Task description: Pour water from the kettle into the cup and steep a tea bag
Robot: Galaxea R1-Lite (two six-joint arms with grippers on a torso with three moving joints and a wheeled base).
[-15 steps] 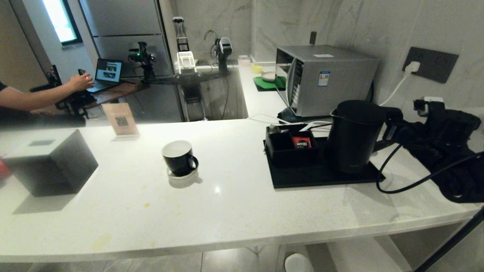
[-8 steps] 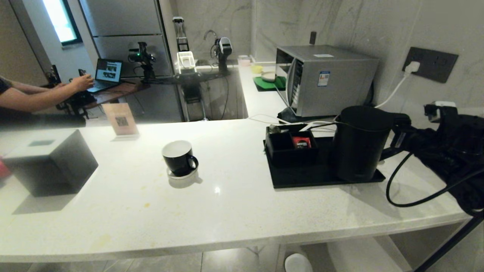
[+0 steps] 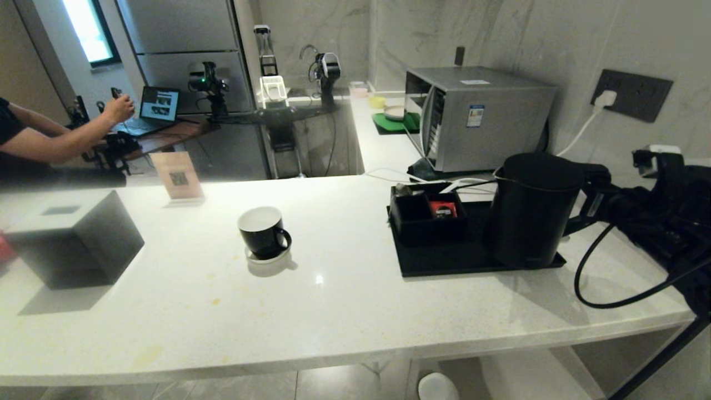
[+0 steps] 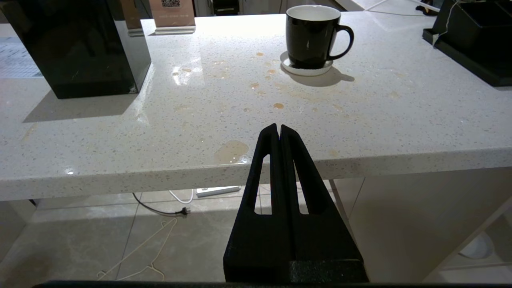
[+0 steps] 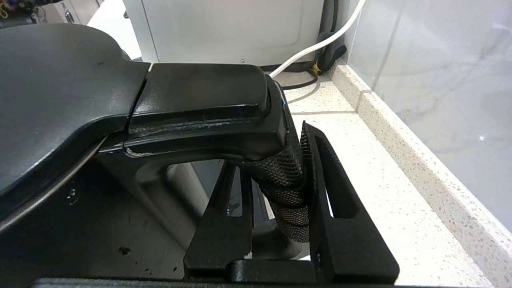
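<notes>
Right tool (image 5: 276, 188), mine, clamped on the kettle (image 3: 527, 208) handle: kettle shifted rightward along the tray (image 3: 444, 261) since a second ago, so pour unstarted; cup (image 3: 262, 230) well apart on tabletop (image 3: 333, 311); left tool (image 4: 279, 132) together, parked.

Pale speckled counter (image 3: 344, 311), marble wall (image 3: 500, 33) (1 socket panel (image 3: 633, 93)), possibly tiled floor (image 4: 120, 236)

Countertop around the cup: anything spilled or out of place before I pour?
Yes. Brownish drips and a small puddle stain the countertop between the cup and the near edge, like an earlier spill. The cup stands upright on its saucer.
</notes>
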